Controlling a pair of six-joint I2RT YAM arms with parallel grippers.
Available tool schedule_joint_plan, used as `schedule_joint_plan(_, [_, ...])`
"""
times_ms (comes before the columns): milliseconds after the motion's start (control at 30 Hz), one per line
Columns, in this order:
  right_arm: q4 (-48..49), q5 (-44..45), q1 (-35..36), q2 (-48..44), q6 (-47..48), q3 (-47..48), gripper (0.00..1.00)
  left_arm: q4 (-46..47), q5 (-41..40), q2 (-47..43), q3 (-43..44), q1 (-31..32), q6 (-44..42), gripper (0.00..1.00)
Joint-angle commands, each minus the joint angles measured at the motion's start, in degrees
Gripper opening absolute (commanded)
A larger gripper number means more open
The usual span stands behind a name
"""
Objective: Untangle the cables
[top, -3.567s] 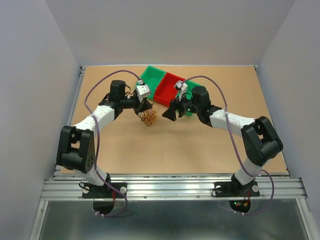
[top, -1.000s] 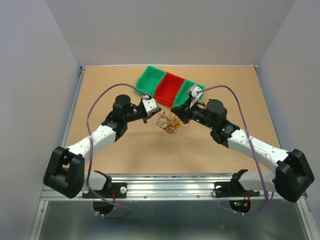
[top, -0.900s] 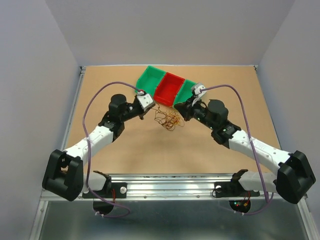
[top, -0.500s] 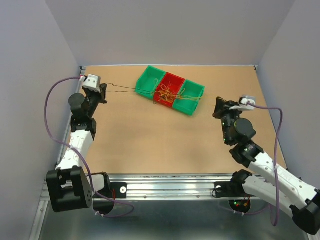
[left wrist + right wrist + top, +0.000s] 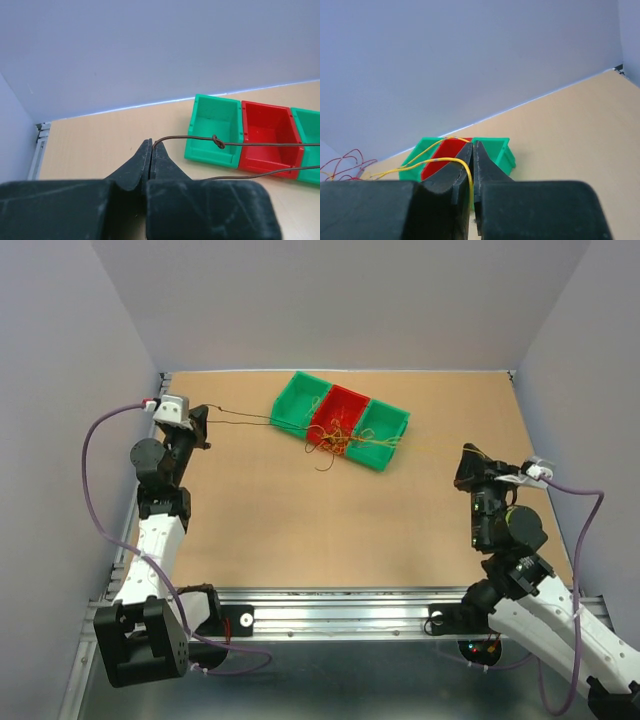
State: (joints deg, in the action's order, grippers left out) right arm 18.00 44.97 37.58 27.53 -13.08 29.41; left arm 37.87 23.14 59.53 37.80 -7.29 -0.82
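The cables point(image 5: 338, 435) are a small orange, yellow and red clump hanging in the air between my grippers. My left gripper point(image 5: 200, 418) is at the far left of the table. It is shut on a thin dark cable point(image 5: 218, 142) with a small knot, which runs taut to the clump. My right gripper point(image 5: 464, 458) is out to the right, shut on a yellow cable point(image 5: 440, 161) that loops back toward the clump. Red strands point(image 5: 345, 159) show at the left edge of the right wrist view.
Three bins stand in a row at the back centre: a green bin point(image 5: 297, 400), the red one, and another green bin point(image 5: 383, 423). Purple cabling point(image 5: 95, 455) loops beside the left arm, and grey walls enclose the table on three sides.
A second ago both grippers were close together at the clump. They have swung far apart, left and right, drawing a dark strand and a yellow strand out of the clump, which now hangs in the air between the grippers.
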Motion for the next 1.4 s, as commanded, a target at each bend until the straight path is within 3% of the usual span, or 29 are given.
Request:
schedule_joint_plan(0, [-0.5,-3.8,-0.1,2.2,3.0,0.1,0.18,5.5,2.9,-4.2,-2.1,-1.0,-0.1,0.00])
schedule_joint_plan(33, [-0.8,-11.1,-0.1,4.2,3.8,0.8,0.39,7.6,11.1,-5.0,-2.8,-0.9,-0.1,0.00])
schedule_joint_plan(100, [-0.8,-21.7,-0.1,6.8,4.3,2.0,0.61,8.6,20.7,-4.8,-2.4,0.0,-0.1,0.00])
schedule_joint_plan(133, [-0.8,-21.8,-0.1,8.2,4.6,2.6,0.61,8.6,20.7,-4.6,-2.4,0.8,-0.3,0.00])
schedule_joint_plan(167, [-0.7,-29.3,-0.1,9.6,5.0,3.2,0.73,8.5,23.9,-4.6,-2.3,1.5,-0.7,0.00])
schedule_joint_plan(233, [-0.6,-36.8,-0.1,14.4,6.9,5.0,0.82,8.5,26.5,-4.6,-2.5,4.0,-2.2,0.00])
schedule_joint_plan(333, [2.8,-56.5,-0.1,21.9,9.6,6.5,0.96,5.7,29.9,-5.2,-2.3,7.1,-5.7,0.00])
schedule_joint_plan(467, [12.0,-68.9,-0.1,33.0,11.6,8.8,0.98,-0.7,28.5,-6.8,-1.4,15.0,-14.1,0.00])
schedule_joint_plan(667, [19.5,-74.2,0.0,48.3,10.3,14.5,0.98,-2.8,25.1,-8.8,-1.9,17.7,-16.1,0.00])
schedule_joint_plan(800, [29.7,-72.8,0.6,56.7,7.5,16.3,0.99,-3.7,26.8,-9.3,-1.2,17.9,-16.1,0.00])
schedule_joint_plan(1133, [38.4,-75.1,4.8,68.4,5.7,22.9,0.99,-7.1,25.6,-5.8,6.4,19.7,-13.5,0.00])
schedule_joint_plan(1267, [39.5,-73.4,8.3,76.5,6.4,29.4,0.96,-7.8,24.3,-6.1,9.5,20.1,-12.1,0.00])
schedule_joint_plan(1367, [39.7,-72.0,10.1,81.4,6.1,33.6,0.85,-11.6,24.9,-6.3,15.9,20.2,-10.7,0.00])
